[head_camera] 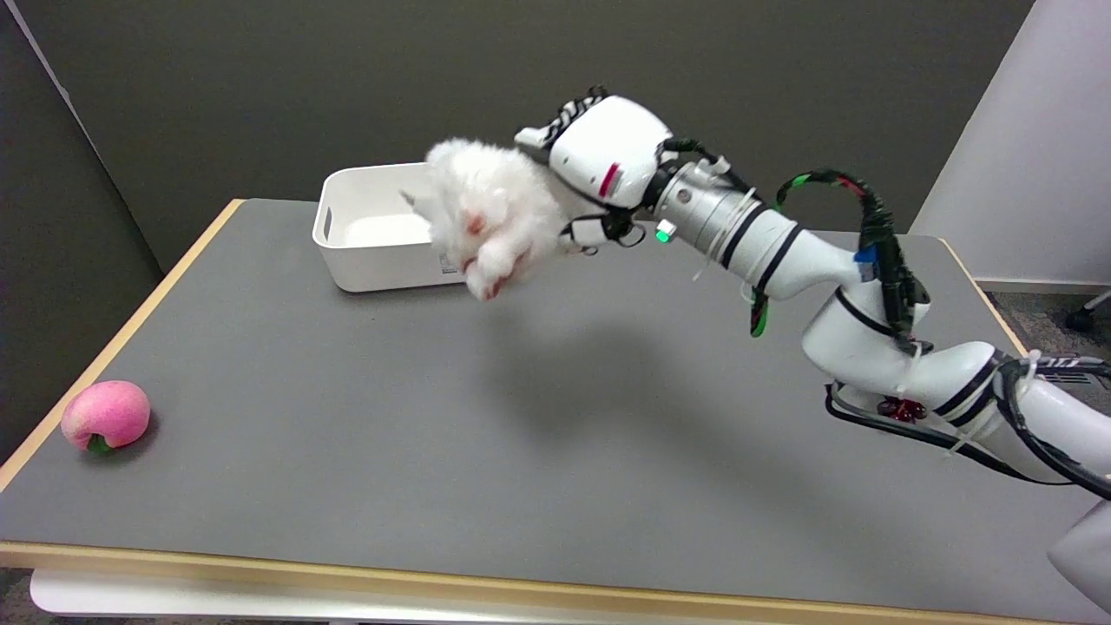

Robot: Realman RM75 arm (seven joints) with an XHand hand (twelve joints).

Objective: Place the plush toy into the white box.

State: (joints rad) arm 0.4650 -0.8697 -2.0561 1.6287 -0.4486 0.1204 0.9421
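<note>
One pink peach-like toy (105,415) sits nearest the camera, by the desk's (347,451) left edge and well apart from everything else; it plays no part in the job. Beyond it the grey surface runs bare to a soft shadow under the raised arm. The right arm reaches in from the lower right and climbs toward the middle, ending in the right hand (599,165), which hangs in the air above the desk. Its fingers are wrapped into the white fluff of the plush toy (490,217), gripping it from the right side; most of the fingers are buried in the fur, so exactly how they lie cannot be told. The plush toy is clear of the desk, dangling with pinkish-red paw marks turned down toward the camera, and from this view it overlaps the near right corner of the white box (364,252). Whether it is already over the opening or short of it cannot be told.

The plush toy looks light, soft and compressible, so a grasp around the body should hold better than one on a loose limb. The fur may let it slip or snag on the fingers at release. Farthest back, the white box stands open-topped near the rear edge, apparently holding nothing.
</note>
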